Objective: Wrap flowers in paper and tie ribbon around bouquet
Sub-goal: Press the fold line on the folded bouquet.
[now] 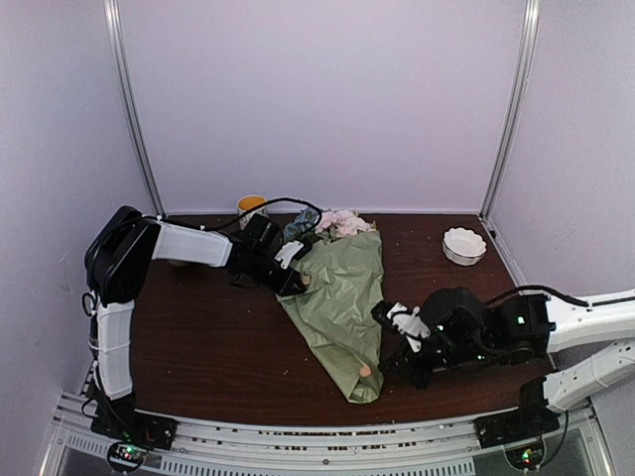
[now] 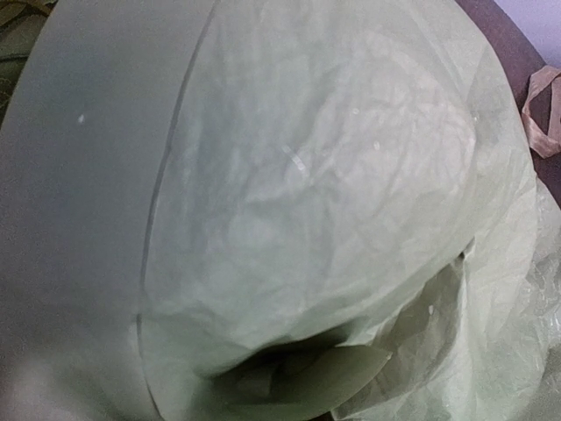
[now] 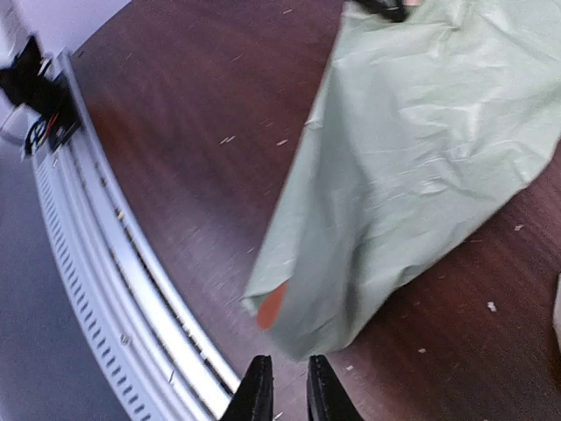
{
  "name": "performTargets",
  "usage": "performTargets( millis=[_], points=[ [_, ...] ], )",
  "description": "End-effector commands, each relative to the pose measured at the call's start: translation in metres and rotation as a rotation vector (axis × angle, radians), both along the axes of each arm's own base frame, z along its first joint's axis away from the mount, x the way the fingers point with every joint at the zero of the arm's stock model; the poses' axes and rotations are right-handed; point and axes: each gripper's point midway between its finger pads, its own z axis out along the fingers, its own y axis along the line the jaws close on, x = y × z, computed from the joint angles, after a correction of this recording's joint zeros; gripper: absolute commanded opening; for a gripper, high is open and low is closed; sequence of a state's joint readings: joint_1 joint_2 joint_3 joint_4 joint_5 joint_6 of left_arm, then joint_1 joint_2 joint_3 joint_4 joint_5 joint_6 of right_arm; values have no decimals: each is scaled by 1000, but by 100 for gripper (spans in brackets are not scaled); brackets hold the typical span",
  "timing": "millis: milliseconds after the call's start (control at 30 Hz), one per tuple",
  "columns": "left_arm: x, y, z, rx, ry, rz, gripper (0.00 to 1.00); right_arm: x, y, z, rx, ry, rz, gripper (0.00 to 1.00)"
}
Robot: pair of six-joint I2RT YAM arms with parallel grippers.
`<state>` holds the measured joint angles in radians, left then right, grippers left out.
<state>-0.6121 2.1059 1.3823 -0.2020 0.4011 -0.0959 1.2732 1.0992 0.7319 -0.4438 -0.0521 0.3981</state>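
Note:
The bouquet (image 1: 342, 297) lies on the dark table as a cone of sage-green paper (image 3: 421, 167). Pink and white flowers (image 1: 342, 221) show at its far wide end, and its narrow tip (image 1: 365, 389) points to the front edge. My left gripper (image 1: 295, 281) sits at the cone's upper left edge. Paper (image 2: 289, 202) fills the left wrist view and hides its fingers. A beige ribbon (image 2: 543, 105) loop shows at that view's right edge. My right gripper (image 3: 289, 390) hovers just short of the tip, jaws a narrow gap apart, nothing between them. A round orange sticker shows near the tip.
A white bowl (image 1: 464, 245) stands at the back right and a yellow cup (image 1: 251, 205) at the back left behind the left arm. The slotted metal rail (image 3: 105, 289) runs along the front edge close to the right gripper. Walls enclose three sides.

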Motion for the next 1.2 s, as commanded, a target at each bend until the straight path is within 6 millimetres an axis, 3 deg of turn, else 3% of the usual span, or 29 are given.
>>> performTargets(
  millis=[0, 100, 200, 300, 400, 533, 667, 800, 967, 1067, 1167],
  points=[
    [2, 11, -21, 43, 25, 12, 0, 57, -13, -3, 25, -5, -212, 15],
    [1, 12, -22, 45, 27, 13, 0, 81, -6, -9, -25, -39, -253, 13],
    [0, 12, -24, 47, 29, 13, 0, 82, 16, -23, -74, -24, -188, 12],
    [0, 13, -24, 49, 28, 14, 0, 58, 41, -39, -123, -31, -51, 11],
    [2, 14, -25, 50, 27, 18, 0, 28, 54, -64, -171, 15, 62, 11],
    [10, 16, -20, 38, 17, 32, 0, 9, 46, -106, -261, 137, 77, 9],
    [24, 18, -9, 26, -11, 50, 0, 2, 35, -122, -292, 181, 60, 9],
    [30, 17, -4, 17, -27, 46, 0, -2, 35, -108, -274, 179, 96, 9],
    [26, 15, -5, -1, -20, 33, 0, -10, 47, -45, -95, 129, 200, 13],
    [25, 14, -6, -5, -17, 28, 0, 17, 42, -30, -8, 130, 93, 15],
    [24, 14, -6, -7, -14, 28, 0, 51, 25, -50, -68, 118, -67, 14]
  ],
)
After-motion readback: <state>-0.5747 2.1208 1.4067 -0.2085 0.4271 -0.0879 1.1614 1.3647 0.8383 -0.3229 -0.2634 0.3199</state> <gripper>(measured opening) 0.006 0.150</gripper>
